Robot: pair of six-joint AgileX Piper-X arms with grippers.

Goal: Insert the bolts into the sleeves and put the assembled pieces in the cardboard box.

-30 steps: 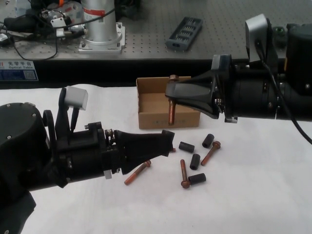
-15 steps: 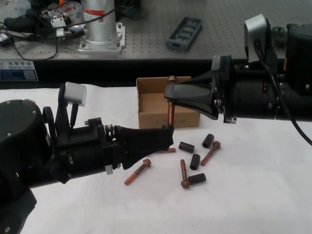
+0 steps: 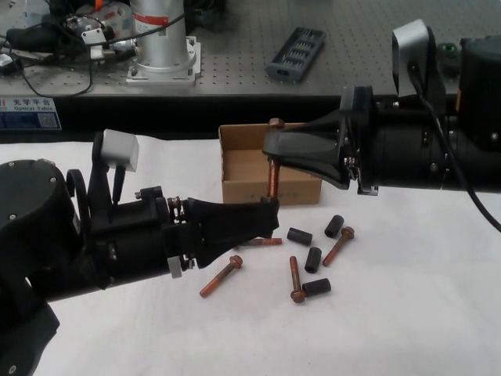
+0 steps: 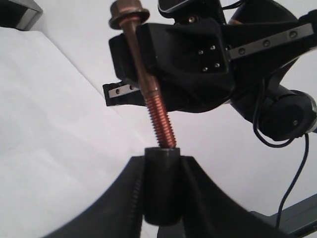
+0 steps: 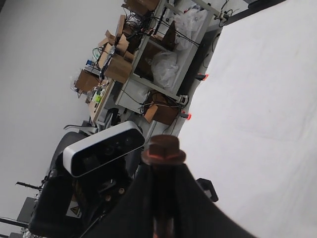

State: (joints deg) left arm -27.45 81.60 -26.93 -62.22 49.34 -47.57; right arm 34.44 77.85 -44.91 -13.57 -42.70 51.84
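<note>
My left hand point(image 3: 271, 215) has come up and forward over the last second, clenched on a black sleeve point(image 4: 161, 186). My right hand point(image 3: 272, 147), grasping the bolt point(image 4: 147, 89) just under its head, has stayed nearly still. The threaded tip now sits at the sleeve's mouth, seemingly just entering, and both are held in the air in front of the cardboard box point(image 3: 243, 192). I judge insertion is starting, with alignment close. Room is free behind, where the box stands well below the bolt. Below, loose bolts point(image 3: 220, 278) and loose sleeves point(image 3: 300, 236) lie on the table point(image 3: 407, 313), one bolt just beneath my left hand. My freest way looks upward.
</note>
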